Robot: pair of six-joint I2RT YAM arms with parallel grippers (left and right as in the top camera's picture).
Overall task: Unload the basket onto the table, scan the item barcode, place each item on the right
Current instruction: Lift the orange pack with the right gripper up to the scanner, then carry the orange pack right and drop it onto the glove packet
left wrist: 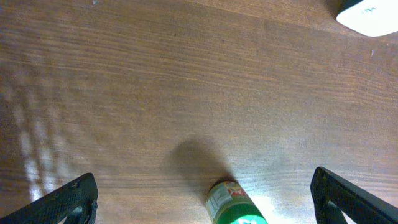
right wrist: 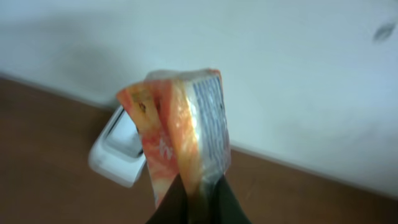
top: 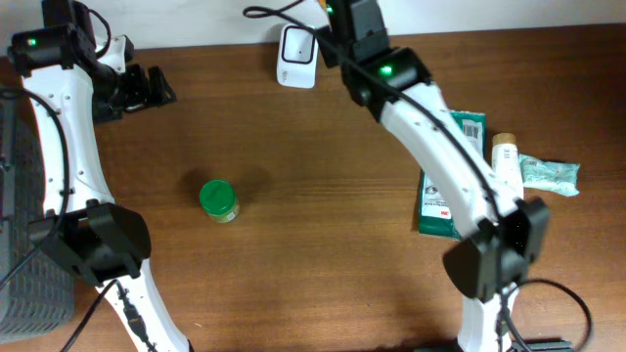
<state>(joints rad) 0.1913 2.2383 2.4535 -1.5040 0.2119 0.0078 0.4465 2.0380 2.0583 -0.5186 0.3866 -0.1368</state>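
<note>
Orange-and-white packet [right wrist: 180, 124] sits pinched by its lower edge in the right gripper [right wrist: 196, 196], whose dark fingers are closed tight on it. The packet stands upright above them, crumpled, with a band of fine dark stripes [right wrist: 211, 106] running down its right-hand face; the blur leaves it uncertain whether that band is the barcode. Just behind and to the left of the packet in the right wrist view is the white barcode scanner [right wrist: 121, 149], resting on the wooden table [top: 313, 244] close to the pale wall [right wrist: 298, 74]. From overhead, the scanner [top: 295, 57] lies at the table's far edge, with the right arm stretched up to it; the packet itself is hidden there under the wrist.

The left gripper [top: 161, 88] hangs with its jaws spread wide and holds nothing. One dark finger [left wrist: 74, 199] shows at each lower corner of the left wrist view. Between them, lower down, a small green-lidded jar [left wrist: 233, 205] stands on the table, apart from both.

Under the right arm lies a flat green packet [top: 435, 210], and just beside it a white tube [top: 506, 161] and a teal pouch [top: 548, 174]. A grey basket [top: 20, 196] occupies the left edge.
</note>
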